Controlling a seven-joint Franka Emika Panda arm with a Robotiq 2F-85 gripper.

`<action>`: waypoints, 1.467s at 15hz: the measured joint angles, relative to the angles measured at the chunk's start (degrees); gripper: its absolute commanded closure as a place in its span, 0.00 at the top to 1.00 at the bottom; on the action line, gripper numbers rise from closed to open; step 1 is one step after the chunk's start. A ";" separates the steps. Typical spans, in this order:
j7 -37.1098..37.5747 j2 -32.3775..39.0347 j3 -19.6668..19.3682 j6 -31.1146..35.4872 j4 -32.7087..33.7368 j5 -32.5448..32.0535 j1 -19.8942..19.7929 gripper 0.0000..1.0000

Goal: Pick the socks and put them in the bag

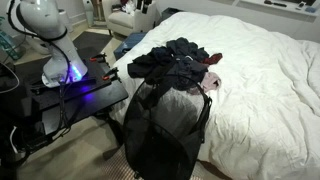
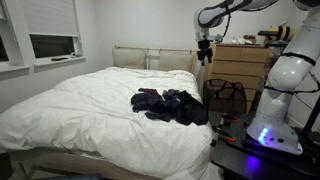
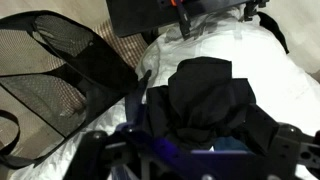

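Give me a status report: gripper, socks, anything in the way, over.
Gripper high, jaws open, empty. Socks in dark clothes heap on bed. Bag at bedside, mouth open. Pink-and-white cloth at heap's edge.

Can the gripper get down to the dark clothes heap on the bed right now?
Probably yes: the gripper hangs high above, nothing shows between it and the dark clothes heap, and the bag stands aside.
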 measured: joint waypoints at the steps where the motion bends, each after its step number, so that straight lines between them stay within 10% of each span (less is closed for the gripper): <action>1: 0.00 0.00 0.00 0.00 0.00 0.00 0.00 1.00; 22: -0.27 18.26 3.36 10.50 2.73 -13.83 5.45 1.00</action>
